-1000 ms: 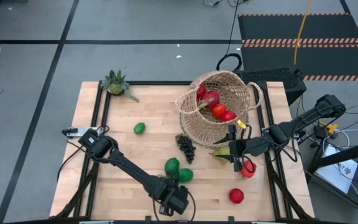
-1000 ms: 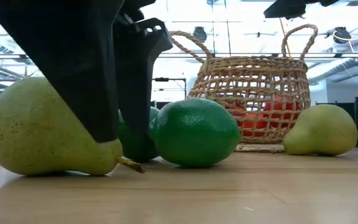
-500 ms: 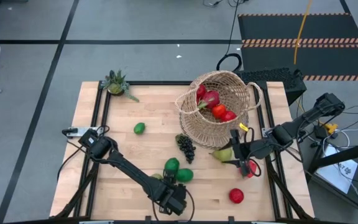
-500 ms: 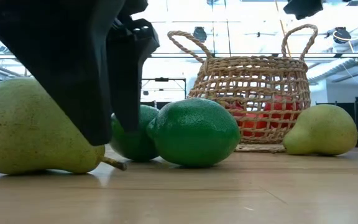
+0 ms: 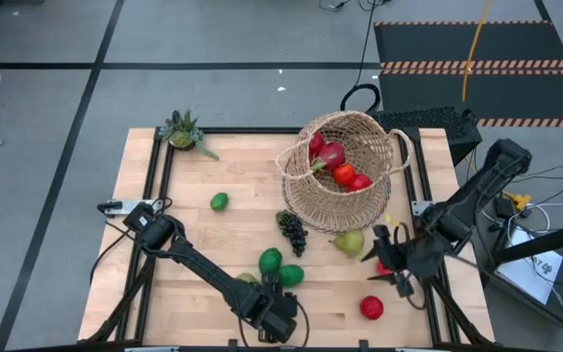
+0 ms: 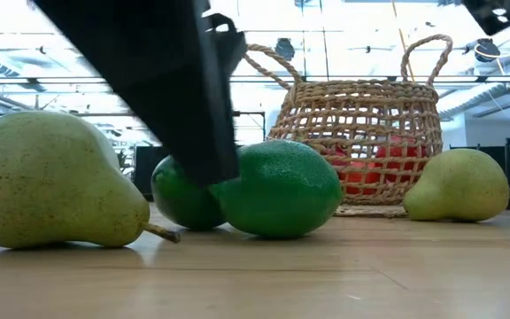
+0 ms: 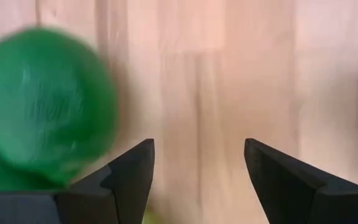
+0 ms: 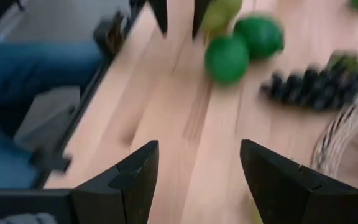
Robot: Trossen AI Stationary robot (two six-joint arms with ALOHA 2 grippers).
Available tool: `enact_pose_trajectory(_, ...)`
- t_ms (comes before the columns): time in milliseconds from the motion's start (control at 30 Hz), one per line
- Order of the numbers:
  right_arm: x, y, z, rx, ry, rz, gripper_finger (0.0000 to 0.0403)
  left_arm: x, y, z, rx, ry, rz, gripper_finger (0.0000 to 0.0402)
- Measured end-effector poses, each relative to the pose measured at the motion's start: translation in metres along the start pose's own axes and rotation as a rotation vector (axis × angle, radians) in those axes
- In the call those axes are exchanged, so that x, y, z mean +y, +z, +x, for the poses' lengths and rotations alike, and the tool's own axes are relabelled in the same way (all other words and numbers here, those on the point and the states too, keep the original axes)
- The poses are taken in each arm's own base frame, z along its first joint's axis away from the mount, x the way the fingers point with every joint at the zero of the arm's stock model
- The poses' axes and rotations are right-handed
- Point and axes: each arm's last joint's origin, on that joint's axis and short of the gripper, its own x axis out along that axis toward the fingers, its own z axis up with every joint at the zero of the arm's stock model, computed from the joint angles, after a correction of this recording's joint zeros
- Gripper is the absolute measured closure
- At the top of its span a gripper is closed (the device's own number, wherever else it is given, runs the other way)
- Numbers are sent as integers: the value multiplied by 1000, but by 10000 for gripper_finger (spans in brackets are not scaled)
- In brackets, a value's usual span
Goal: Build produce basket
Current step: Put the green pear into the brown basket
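The right gripper [image 5: 391, 262] now sits farther from the basket [image 5: 345, 171] and nearer the table's front right than a second ago, its fingers open and empty. The yellow-green pear [image 5: 351, 242] it was hovering over now lies free on the wood just beside the basket's base. The left gripper [image 5: 274, 315] has barely moved. In the low view, its dark fingers no longer straddle the near pear [image 6: 56, 182]; that pear's stem is uncovered, and the fingers stand in front of the limes [image 6: 277, 189].
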Motion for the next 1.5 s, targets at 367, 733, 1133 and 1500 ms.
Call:
enact_pose_trajectory(367,21,-25,25,290,68,24,184,1,14,0,-148,41,76,151)
enact_pose_trajectory(733,23,-27,37,306,27,13,184,4,-4,3,-11,89,-18,151)
enact_pose_trajectory(1133,22,-27,37,306,23,-13,184,1,-28,3,159,156,102,151)
enact_pose_trajectory(1500,22,-27,37,303,22,-17,184,23,-42,28,266,130,98,153)
